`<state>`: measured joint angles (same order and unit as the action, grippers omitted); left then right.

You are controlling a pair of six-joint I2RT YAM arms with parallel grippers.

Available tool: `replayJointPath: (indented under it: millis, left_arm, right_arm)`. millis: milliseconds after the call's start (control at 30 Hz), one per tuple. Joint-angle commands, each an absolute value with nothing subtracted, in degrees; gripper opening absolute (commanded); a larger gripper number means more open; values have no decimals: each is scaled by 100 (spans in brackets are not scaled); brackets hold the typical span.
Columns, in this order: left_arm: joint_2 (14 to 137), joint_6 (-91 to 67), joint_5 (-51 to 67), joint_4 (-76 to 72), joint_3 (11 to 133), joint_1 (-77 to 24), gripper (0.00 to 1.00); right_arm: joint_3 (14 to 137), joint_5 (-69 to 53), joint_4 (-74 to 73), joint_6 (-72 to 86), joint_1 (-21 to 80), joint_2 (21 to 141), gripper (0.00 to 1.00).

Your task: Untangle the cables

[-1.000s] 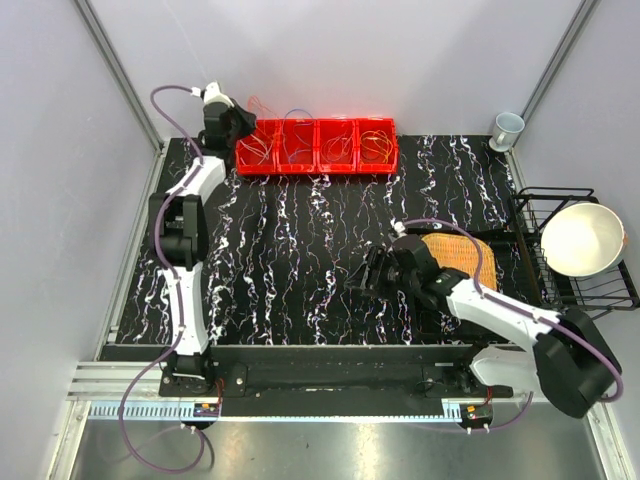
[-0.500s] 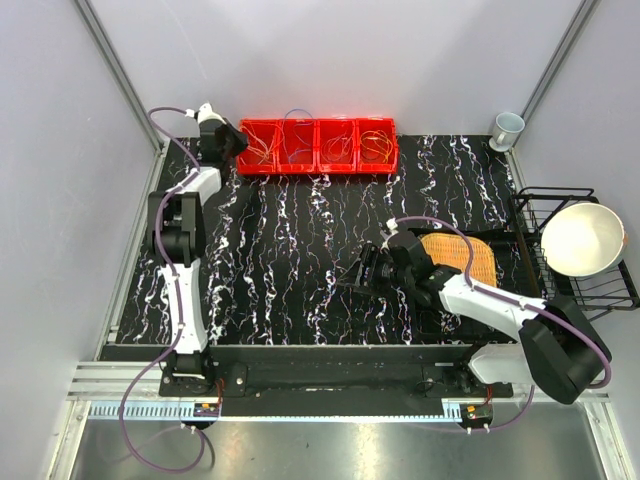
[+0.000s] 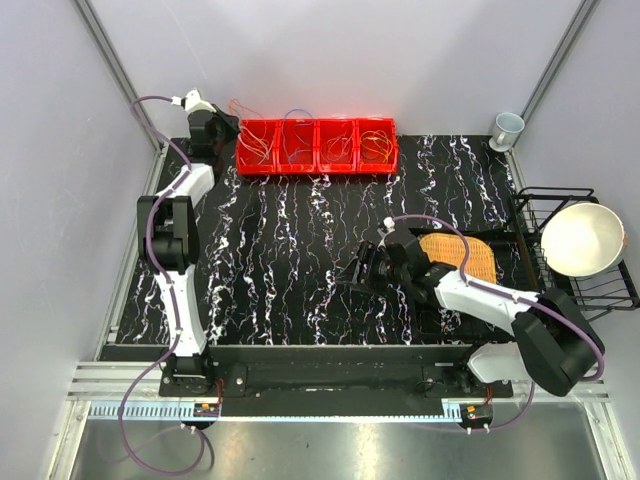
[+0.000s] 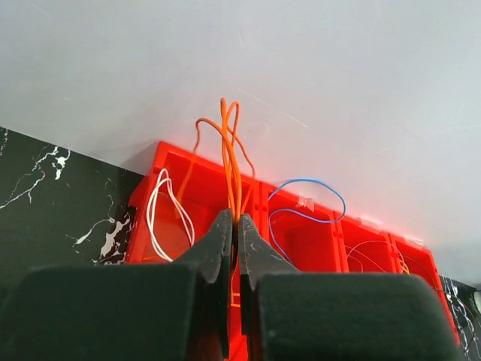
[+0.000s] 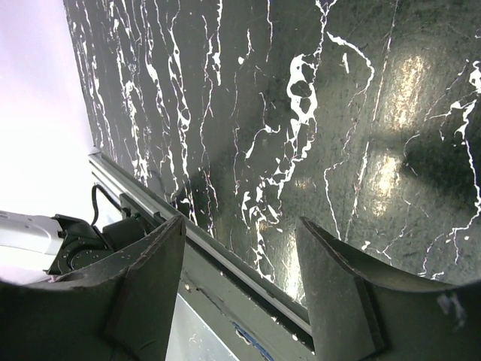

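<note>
Left wrist view: my left pincer (image 4: 234, 226) is pressed together on the orange cables (image 4: 229, 143). They stand up over the leftmost compartment of the red tray (image 4: 141, 218) at the far edge of the counter (image 3: 300, 250). A blue cable (image 4: 308, 180) loops in the next compartment. My right pincer (image 5: 239, 233) hangs spread and empty over the counter.

On my overhead feed I see a black table (image 3: 280, 260) veined with white. A row of four red bins (image 3: 316, 170) sits side by side along its far edge, left of centre. A pale cup (image 3: 507, 129) stands upright at the far right corner. At the right edge, a black wire rack (image 3: 530, 215) holds a white bowl (image 3: 582, 239). A woven tan mat (image 3: 447, 249) lies flat, just left of the rack.
</note>
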<state>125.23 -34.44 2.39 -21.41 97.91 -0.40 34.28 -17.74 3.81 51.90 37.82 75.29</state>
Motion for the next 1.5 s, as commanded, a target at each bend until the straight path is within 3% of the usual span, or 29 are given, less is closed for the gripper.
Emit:
replayJointPath:
  millis: [0,933,967,1067,1100,1167,1200,1467]
  left_arm:
    - [12673,-3366,202,-2251,10309,-9,0]
    - [13562,-2980,-325,-1362,11127,-237,4]
    - [13553,-2988,-325,-1380,11101,-237,7]
    - [13474,-2979,-308,-1319,11092,-237,46]
    - [13421,-2988,-282,-1310,11066,-237,66]
    - [13246,-2979,-159,-1310,10960,-237,80]
    - [13158,-2979,-123,-1344,10890,-246,91]
    - [11805,-3138,-140,-1819,9432,-307,95]
  right_arm:
    - [3700,-1916,694,5212,3814,7707,66]
    - [3735,-2092,1266,5309,3806,8349,64]
    - [3744,-2092,1274,5317,3806,8350,64]
    - [3744,-2101,1283,5309,3814,8376,64]
    - [3744,-2109,1283,5309,3806,8385,64]
    - [3744,-2127,1283,5309,3814,8367,64]
    - [3753,-2136,1283,5300,3806,8350,64]
    - [3884,-1872,617,4975,3806,7850,64]
